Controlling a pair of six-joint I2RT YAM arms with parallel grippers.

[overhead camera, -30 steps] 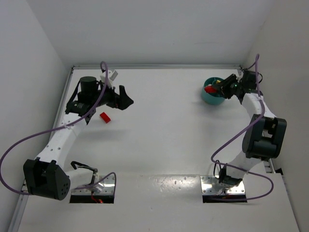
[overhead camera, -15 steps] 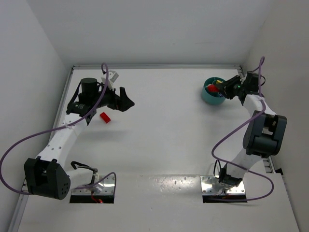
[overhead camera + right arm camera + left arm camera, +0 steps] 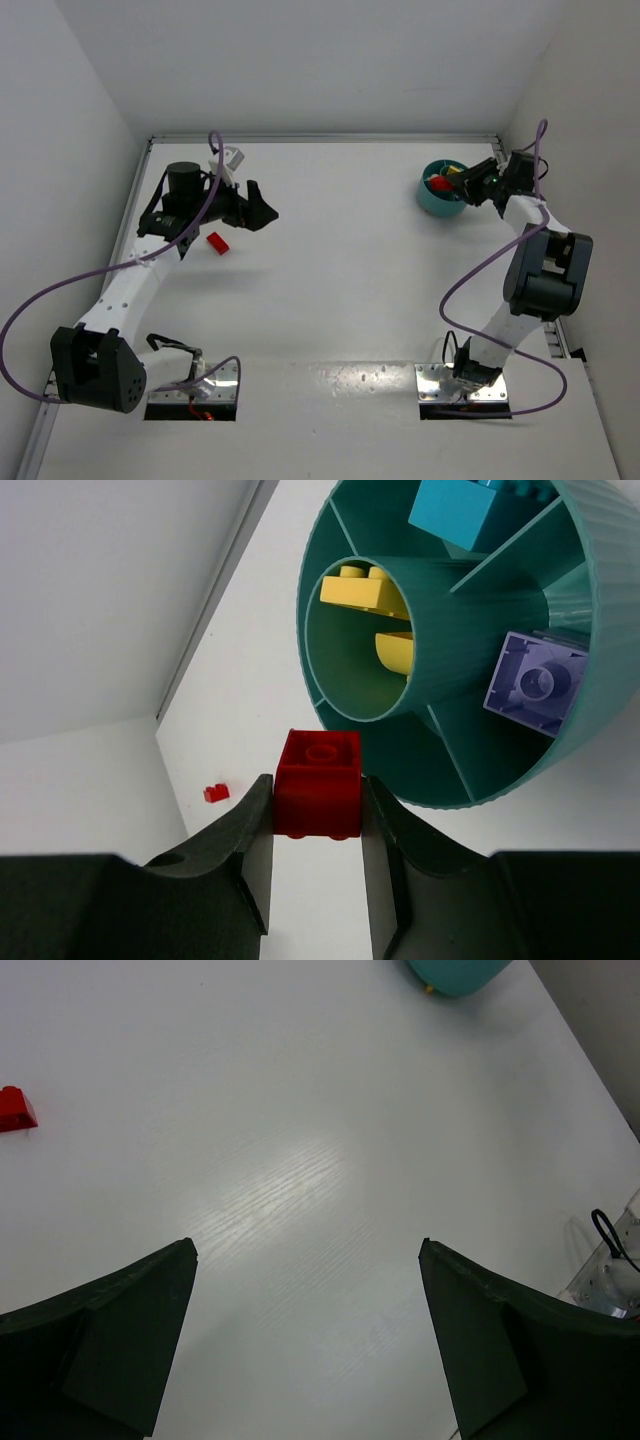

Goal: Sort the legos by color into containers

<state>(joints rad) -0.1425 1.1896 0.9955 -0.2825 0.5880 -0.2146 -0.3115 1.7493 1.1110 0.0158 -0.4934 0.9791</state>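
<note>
Bright, even light, soft shadows

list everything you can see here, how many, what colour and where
table: one, white, under everything
tub: one, teal, round with dividers, far right of the table
yellow legos: two, yellow, in the tub's centre compartment
light blue lego: one, light blue, in an outer compartment
purple lego: one, purple, in another outer compartment
loose red lego: one, red, lying on the table at the left side
held red lego: one, red, pinched by the right gripper above the tub
left gripper: one, dark, open and empty over bare table
right gripper: one, dark, shut on the held red lego
</note>
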